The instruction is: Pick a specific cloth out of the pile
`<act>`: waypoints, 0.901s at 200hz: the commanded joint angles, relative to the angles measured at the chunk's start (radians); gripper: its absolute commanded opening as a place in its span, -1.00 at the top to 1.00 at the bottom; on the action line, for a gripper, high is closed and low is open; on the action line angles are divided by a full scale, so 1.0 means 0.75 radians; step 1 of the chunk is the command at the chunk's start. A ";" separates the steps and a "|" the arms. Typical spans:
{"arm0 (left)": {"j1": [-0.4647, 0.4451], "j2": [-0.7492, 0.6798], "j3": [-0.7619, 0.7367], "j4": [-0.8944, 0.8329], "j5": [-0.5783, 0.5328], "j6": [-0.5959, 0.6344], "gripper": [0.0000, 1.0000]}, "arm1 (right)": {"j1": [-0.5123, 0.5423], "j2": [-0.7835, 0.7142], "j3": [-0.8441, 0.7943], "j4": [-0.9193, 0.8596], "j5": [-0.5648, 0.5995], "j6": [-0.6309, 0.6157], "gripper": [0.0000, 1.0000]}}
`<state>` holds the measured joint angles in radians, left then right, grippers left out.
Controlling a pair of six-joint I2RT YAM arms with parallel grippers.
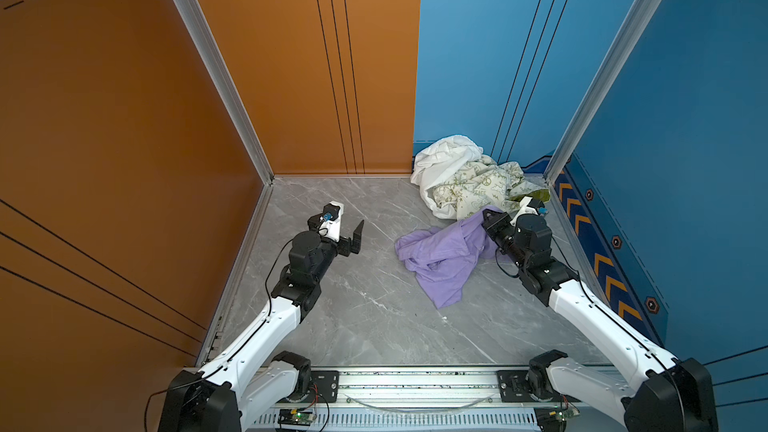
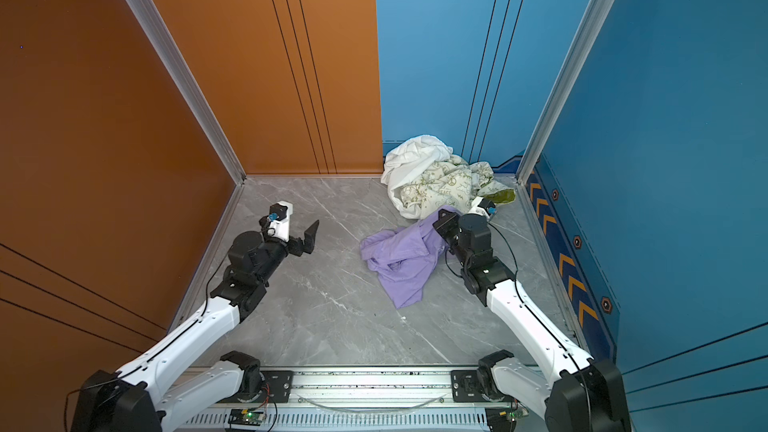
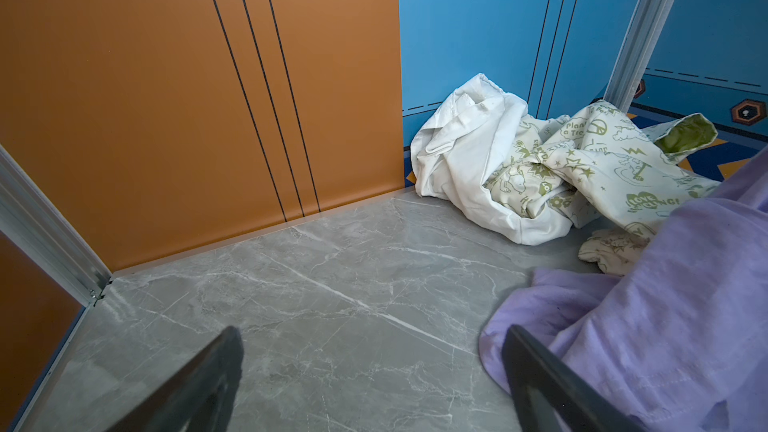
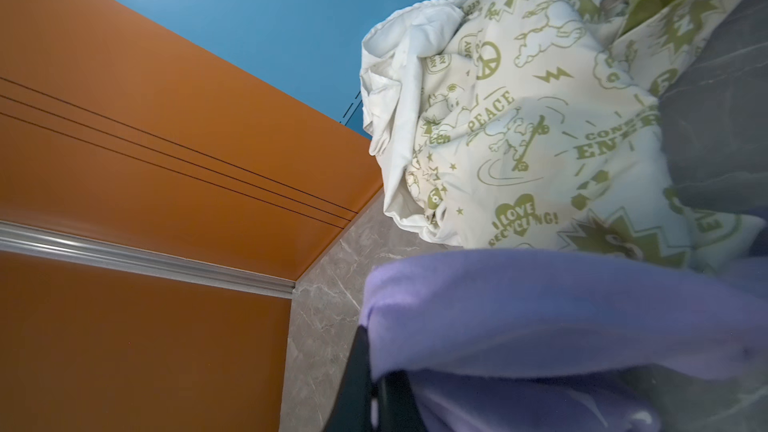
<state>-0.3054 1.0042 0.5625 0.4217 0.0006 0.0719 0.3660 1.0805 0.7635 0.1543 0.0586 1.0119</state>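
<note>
the lilac cloth lies crumpled on the grey marble table, on the right half of both top views, just in front of the pile. its far corner is drawn up off the table toward the pile's near edge, and the rest spreads loosely back across the table.

the right end effector sits at that raised corner. its jaws are closed tight with a fold of the cloth pinched between them. in the right wrist view the lilac fabric bunches across the dark fingers and hides their tips.

the pile is pressed into the far right corner against the blue wall. a plain white garment forms its left and far side, and a cream cloth with green print lies beside and partly over it, toward the right.

the left end effector hangs above bare table on the left, well apart from the cloth in the top views. its jaws are spread wide and hold nothing. in the left wrist view one finger overlaps the near edge of the lilac cloth. the orange wall closes the left side.
</note>
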 commanded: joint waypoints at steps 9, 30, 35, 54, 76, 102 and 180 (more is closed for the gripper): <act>-0.009 -0.003 -0.012 0.017 0.027 0.011 -0.96 | 0.135 0.021 0.149 0.113 0.033 -0.216 1.00; -0.010 -0.005 -0.010 0.021 0.026 0.012 -0.96 | 0.257 0.118 0.262 0.103 -0.023 -0.332 1.00; -0.010 -0.006 -0.013 0.021 0.026 0.012 -0.96 | 0.288 0.148 0.292 0.100 -0.042 -0.352 1.00; -0.011 -0.012 -0.015 0.023 0.017 0.013 -0.96 | 0.394 0.265 0.405 0.085 -0.119 -0.423 1.00; -0.011 -0.020 -0.020 0.027 -0.013 0.015 -0.96 | 0.505 0.395 0.503 0.056 -0.183 -0.482 1.00; -0.011 -0.042 -0.030 0.031 -0.063 0.020 -0.96 | 0.546 0.494 0.539 0.027 -0.267 -0.486 0.86; -0.012 -0.029 -0.022 0.031 -0.020 0.000 -0.96 | 0.549 0.360 0.441 -0.378 -0.141 -0.814 -0.51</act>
<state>-0.3069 0.9771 0.5499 0.4259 -0.0410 0.0719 0.7803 1.4528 1.1339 -0.0208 -0.1333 0.5327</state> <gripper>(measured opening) 0.980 0.672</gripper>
